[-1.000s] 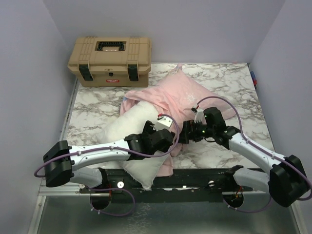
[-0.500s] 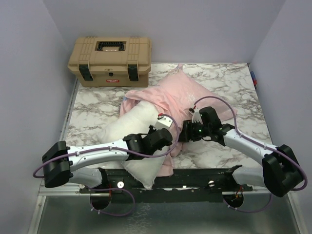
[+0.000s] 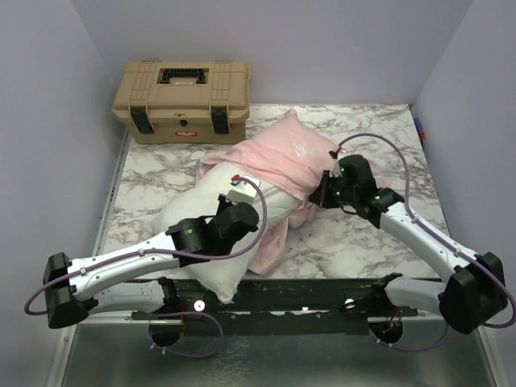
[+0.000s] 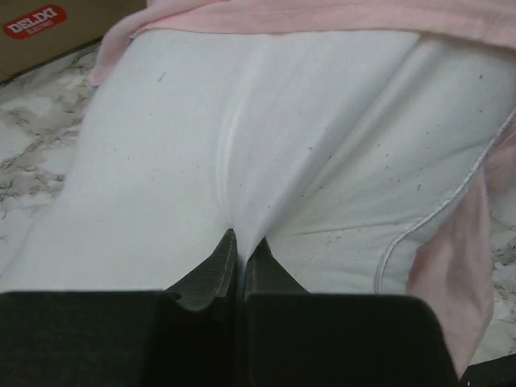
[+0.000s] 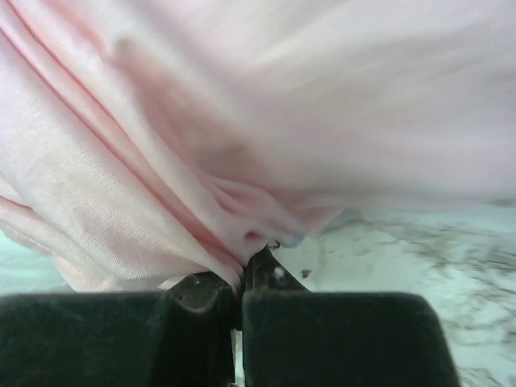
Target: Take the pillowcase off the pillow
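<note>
Mid-strip on the counter (image 3: pixel 161 173): my left end effector (image 4: pixel 239 258) pinches a fold of the pillow (image 4: pixel 201 145), the right end effector (image 5: pixel 242 270) (seemingly, its view is blurred) pinches the pillowcase (image 3: pixel 278 157) covering the pillow's far half, so next I'd draw them apart.

Left wrist view: red label (image 4: pixel 34 22) with white capitals, reads "DELIXI". It sits on the tan toolbox (image 3: pixel 181 101), front face, at the frame's top left corner.

Top view: same red label on the toolbox front, centred between the two dark latches; lettering too small to read there.

Pillowcase (image 3: pixel 282 157): faint pale print on the pink fabric, not legible. No other text readable.
</note>
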Controlling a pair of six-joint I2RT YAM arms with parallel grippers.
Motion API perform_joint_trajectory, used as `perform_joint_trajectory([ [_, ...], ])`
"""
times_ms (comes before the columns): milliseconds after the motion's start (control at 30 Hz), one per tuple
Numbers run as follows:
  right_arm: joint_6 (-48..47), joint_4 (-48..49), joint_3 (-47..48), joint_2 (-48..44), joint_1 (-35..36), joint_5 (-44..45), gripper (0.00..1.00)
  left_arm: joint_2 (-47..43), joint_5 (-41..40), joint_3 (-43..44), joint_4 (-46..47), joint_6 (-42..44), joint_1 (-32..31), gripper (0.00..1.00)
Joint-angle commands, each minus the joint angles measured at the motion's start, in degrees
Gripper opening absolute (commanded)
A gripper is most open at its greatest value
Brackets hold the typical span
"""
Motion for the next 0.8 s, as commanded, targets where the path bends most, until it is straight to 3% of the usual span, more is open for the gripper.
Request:
perform_joint_trajectory([
  [0,1.3,-5.3,3.6,-5.2,-7.8,14.5,0.01,-7.4,-13.6,1.2,-8.4,1.7,1.0,0.00],
  [233,7.9,-6.3,4.7,-11.8,-24.4,12.1,0.01,-17.3,-19.5,0.5,-9.0,-1.4,1.7,0.00],
  [400,14.6,-4.5,3.3,-13.9,-34.9,5.0,0.01,-21.0,-20.3,-1.4,-7.9,-2.2,1.8,0.00],
  [567,17.6,-1.4,0.7,-11.2,-39.4,-4.5,0.00,-20.7,-12.1,-3.6,-4.7,0.9,1.8,0.00],
  [767,12.5,-2.3,0.6,-9.4,-39.5,-11.0,0.02,-21.2,0.5,-5.2,0.1,5.4,1.8,0.00],
])
